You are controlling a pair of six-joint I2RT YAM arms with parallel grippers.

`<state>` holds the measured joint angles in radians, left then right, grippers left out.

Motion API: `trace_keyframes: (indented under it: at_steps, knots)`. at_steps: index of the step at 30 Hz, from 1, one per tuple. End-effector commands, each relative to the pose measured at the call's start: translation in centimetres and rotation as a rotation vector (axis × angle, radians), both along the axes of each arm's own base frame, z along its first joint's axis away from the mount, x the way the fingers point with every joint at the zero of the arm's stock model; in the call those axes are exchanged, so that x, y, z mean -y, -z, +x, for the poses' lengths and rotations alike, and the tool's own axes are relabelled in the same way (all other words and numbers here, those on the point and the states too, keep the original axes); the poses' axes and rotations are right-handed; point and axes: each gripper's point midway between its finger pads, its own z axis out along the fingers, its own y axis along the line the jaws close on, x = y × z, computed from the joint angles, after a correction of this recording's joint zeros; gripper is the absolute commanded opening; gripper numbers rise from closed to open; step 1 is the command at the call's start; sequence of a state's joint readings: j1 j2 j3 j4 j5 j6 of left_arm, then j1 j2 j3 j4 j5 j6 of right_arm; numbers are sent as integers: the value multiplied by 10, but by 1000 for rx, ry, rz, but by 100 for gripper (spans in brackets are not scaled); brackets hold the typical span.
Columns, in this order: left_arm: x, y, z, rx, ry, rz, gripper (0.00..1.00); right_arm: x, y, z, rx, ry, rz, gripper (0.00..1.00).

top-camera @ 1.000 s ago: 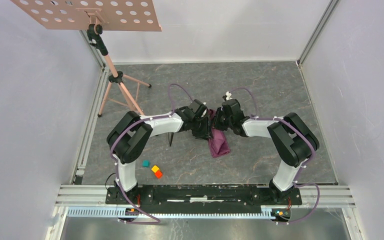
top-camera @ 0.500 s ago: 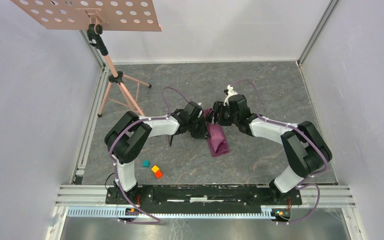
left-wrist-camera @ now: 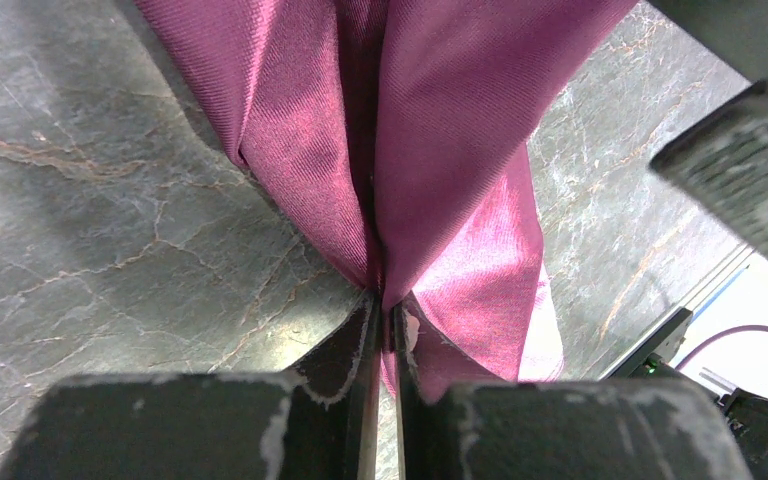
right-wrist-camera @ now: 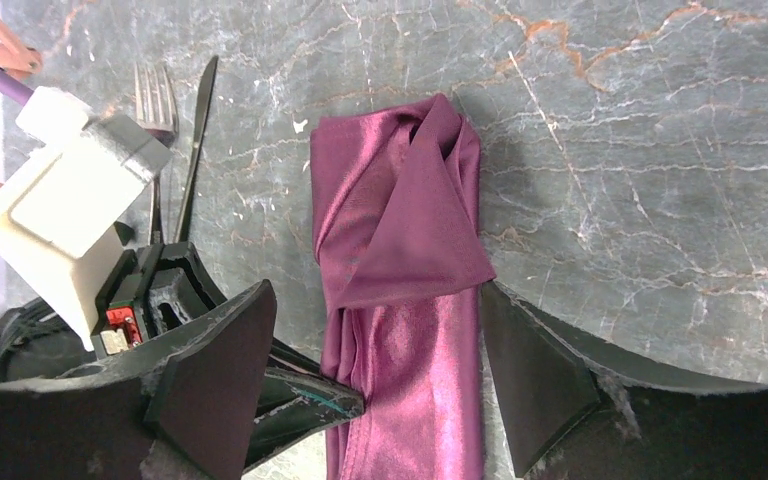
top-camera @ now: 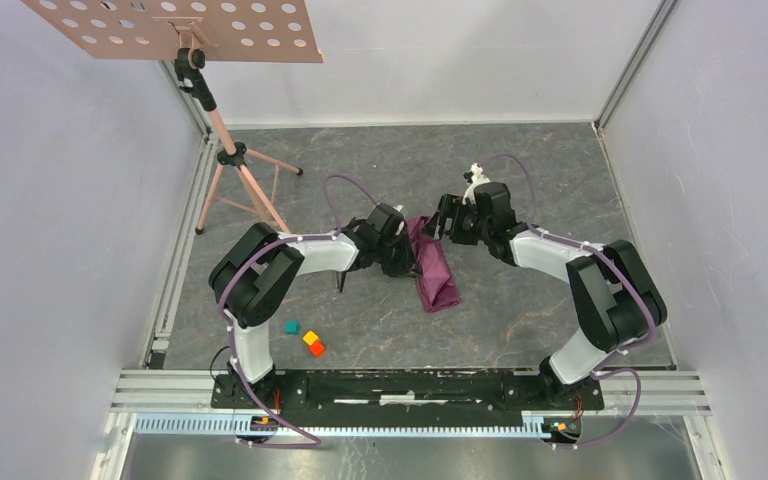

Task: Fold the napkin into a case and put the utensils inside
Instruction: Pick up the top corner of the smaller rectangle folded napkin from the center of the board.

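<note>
The plum napkin [top-camera: 436, 272] lies on the grey floor as a long narrow folded strip. My left gripper [top-camera: 410, 260] is at the strip's left edge. In the left wrist view my left gripper [left-wrist-camera: 382, 308] is shut on a pinched fold of the napkin [left-wrist-camera: 440, 120]. My right gripper [top-camera: 444, 221] hovers over the strip's far end. In the right wrist view it [right-wrist-camera: 375, 385] stands open, astride the napkin [right-wrist-camera: 400, 230] without touching it. The fork [right-wrist-camera: 155, 100] and knife [right-wrist-camera: 198, 130] lie side by side left of the cloth. Only a dark handle tip [top-camera: 340, 279] shows under my left forearm.
Teal [top-camera: 291, 327], yellow [top-camera: 311, 338] and orange [top-camera: 317, 349] blocks sit near the left arm's base. A copper tripod stand [top-camera: 235, 170] with a perforated board [top-camera: 175, 25] occupies the back left. White walls enclose the floor on three sides.
My right gripper has opened, let go of the napkin and drawn back to the right. My left gripper has closed onto the napkin's edge, and the cloth now lies flatter.
</note>
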<state>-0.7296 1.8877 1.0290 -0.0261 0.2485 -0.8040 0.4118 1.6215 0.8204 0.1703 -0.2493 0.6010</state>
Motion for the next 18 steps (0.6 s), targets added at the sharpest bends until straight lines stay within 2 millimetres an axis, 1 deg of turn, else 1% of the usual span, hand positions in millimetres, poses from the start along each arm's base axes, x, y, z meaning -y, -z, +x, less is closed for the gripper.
trace_keyframes:
  at_steps: [1, 7, 12, 15, 18]
  knots:
    - [-36, 44, -18, -80, -45, 167, 13, -5, -8, 5, 29, -23, 72, 81]
    - [-35, 45, -18, -84, -39, 165, 12, 1, -15, -4, 66, -43, 109, 81]
    - [-35, 47, -18, -85, -37, 169, 11, 1, -25, -15, 110, -87, 127, 82]
    - [-35, 46, -18, -84, -37, 168, 11, 11, -18, -15, 107, -58, 122, 82]
    - [-35, 45, -18, -84, -37, 166, 11, 10, -13, -11, 92, -51, 198, 75]
